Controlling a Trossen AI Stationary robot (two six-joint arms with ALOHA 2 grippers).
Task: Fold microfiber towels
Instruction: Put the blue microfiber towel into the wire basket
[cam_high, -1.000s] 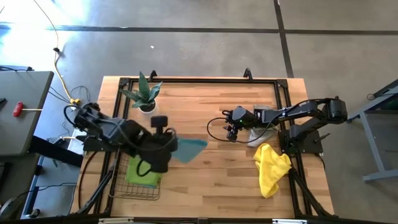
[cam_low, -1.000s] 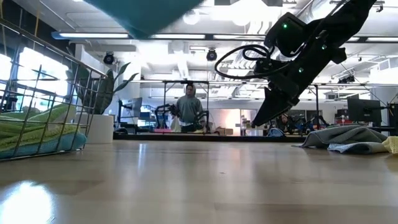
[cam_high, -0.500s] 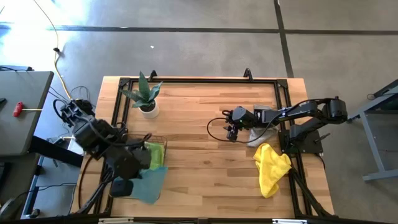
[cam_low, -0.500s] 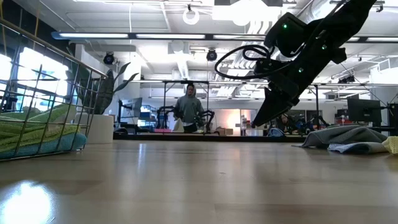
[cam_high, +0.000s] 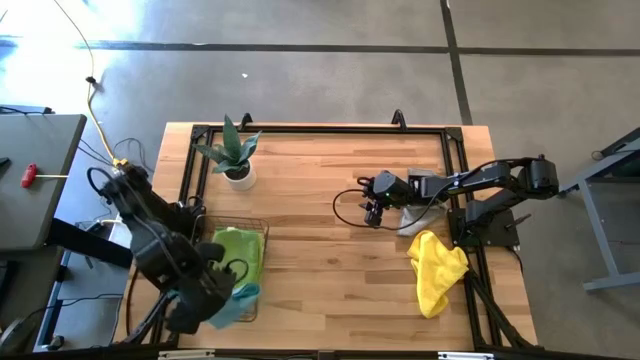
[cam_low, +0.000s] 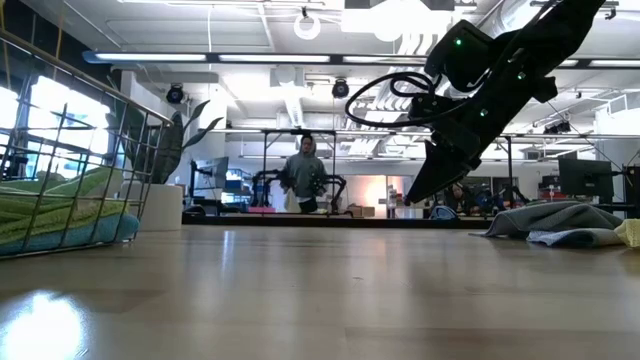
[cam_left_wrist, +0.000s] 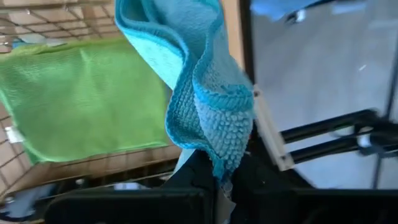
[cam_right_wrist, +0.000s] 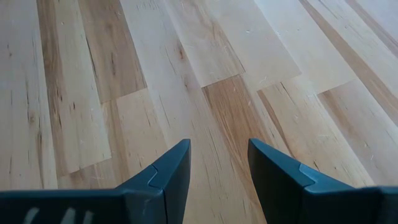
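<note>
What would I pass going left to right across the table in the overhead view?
Left gripper clamping the teal towel → wire basket → right gripper → grey towel → yellow towel.

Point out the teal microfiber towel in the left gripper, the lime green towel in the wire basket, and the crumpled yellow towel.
Teal microfiber towel (cam_left_wrist: 208, 106), left wrist view, on its hanging fold above the fingers.
Lime green towel (cam_high: 232, 248), high view, on its flat top face.
Crumpled yellow towel (cam_high: 437, 270), high view, on the middle of the heap.

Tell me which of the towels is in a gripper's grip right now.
The teal towel, pinched in the shut left gripper beside the wire basket. The green towel lies in the basket; the yellow towel and grey towel lie untouched on the table.
</note>
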